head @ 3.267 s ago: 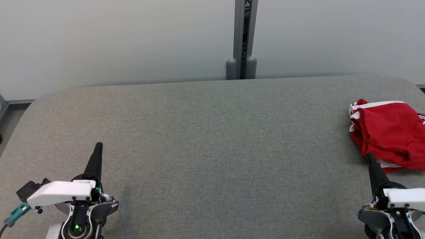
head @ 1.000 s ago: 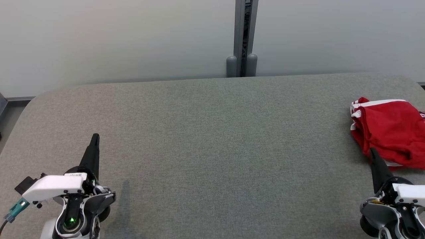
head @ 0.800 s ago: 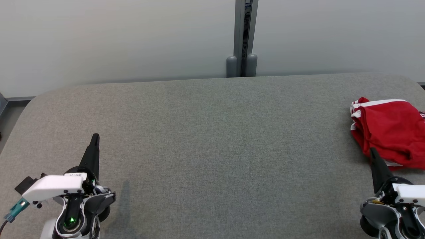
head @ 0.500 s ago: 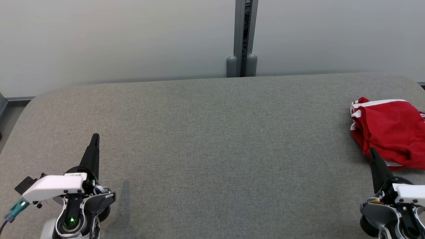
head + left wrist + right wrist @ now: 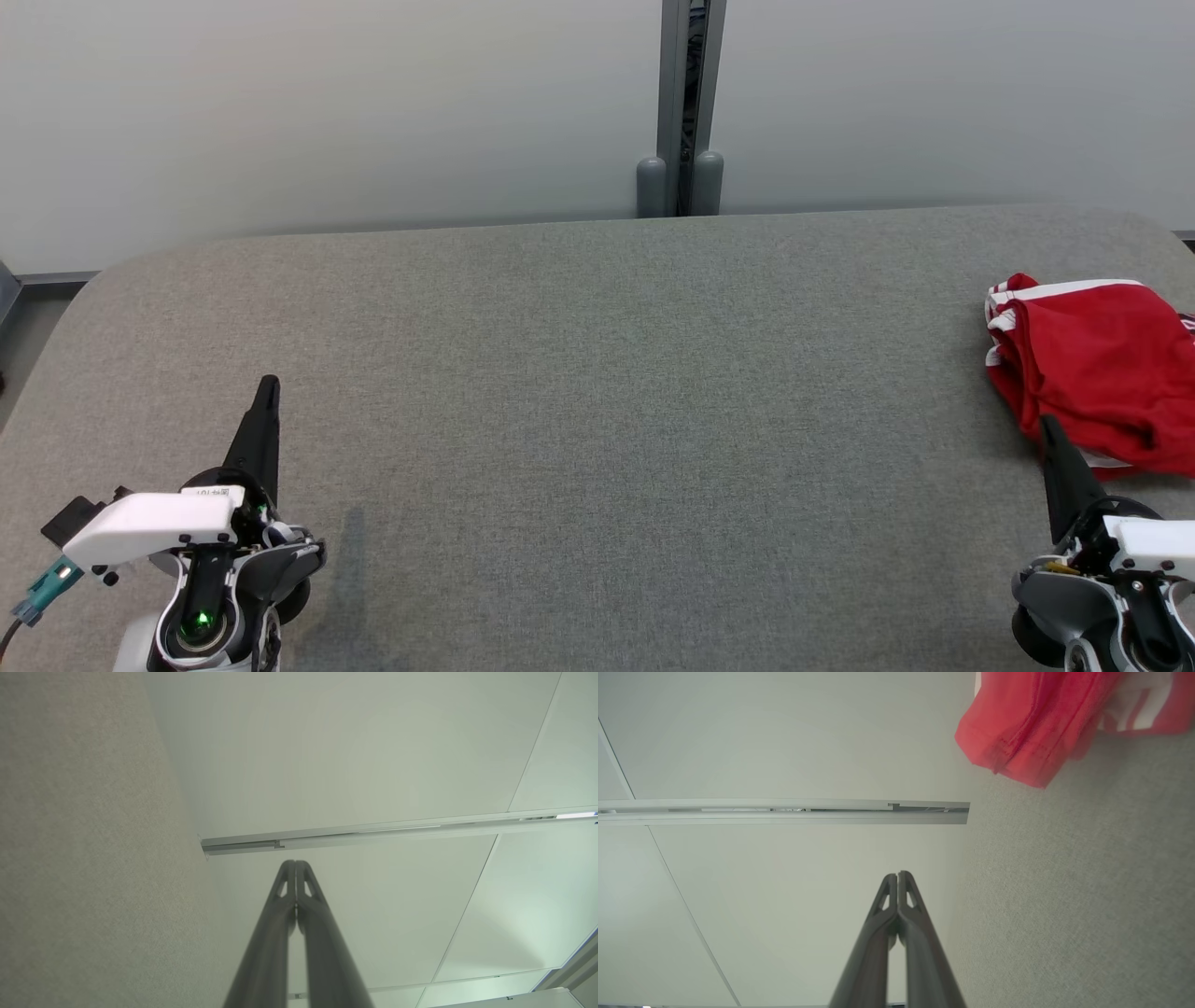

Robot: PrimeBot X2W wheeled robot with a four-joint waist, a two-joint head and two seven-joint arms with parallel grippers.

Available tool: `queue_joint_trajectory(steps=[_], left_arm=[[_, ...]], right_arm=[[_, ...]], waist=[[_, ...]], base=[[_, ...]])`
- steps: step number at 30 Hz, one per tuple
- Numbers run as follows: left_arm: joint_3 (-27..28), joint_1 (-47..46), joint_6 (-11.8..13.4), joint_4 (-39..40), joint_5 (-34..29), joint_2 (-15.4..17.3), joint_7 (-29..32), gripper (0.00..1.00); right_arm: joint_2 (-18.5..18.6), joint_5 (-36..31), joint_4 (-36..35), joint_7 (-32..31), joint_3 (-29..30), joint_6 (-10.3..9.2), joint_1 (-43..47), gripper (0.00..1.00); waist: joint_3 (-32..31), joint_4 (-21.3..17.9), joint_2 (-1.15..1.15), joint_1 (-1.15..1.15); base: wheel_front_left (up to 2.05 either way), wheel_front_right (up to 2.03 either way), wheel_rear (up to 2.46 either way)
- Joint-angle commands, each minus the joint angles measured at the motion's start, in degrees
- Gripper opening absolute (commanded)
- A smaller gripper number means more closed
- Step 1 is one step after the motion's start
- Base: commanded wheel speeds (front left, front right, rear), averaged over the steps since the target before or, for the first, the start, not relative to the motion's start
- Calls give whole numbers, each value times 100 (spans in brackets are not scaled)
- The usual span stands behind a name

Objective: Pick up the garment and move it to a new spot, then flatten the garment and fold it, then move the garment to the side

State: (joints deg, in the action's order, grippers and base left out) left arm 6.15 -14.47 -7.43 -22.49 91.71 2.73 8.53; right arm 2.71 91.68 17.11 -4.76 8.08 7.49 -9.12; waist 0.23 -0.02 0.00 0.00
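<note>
A red garment with white trim lies bunched at the far right of the grey table, partly cut off by the frame edge. Its red hem hangs into the top right of the right wrist view. My right gripper is shut and empty, its tip just in front of the garment's near edge; whether it touches the cloth I cannot tell. In the right wrist view the right gripper has its fingers pressed together. My left gripper rests shut and empty at the lower left, and the left wrist view shows the left gripper closed against the wall behind.
A pale wall runs behind the table, with a grey vertical post at the middle. The table's rounded far-left corner drops off to the floor. Grey felt stretches between the two arms.
Over the last second nothing has moved. Compared with three seconds ago, the whole picture has shifted slightly, and both grippers sit a little higher in it.
</note>
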Motion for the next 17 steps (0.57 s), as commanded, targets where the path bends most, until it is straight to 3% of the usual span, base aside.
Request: queue_joint_trajectory(steps=[1, 17], left_arm=[[15, -45, -24, 7, -9, 28, 1, 0], [15, -45, -24, 8, -9, 28, 1, 0]], right_arm=[[30, 30, -8, -24, 1, 0, -56, 0], [30, 30, -8, -24, 0, 0, -56, 0]], waist=[[0, 0, 0, 0], [0, 0, 0, 0]], base=[[0, 0, 0], [0, 0, 0]])
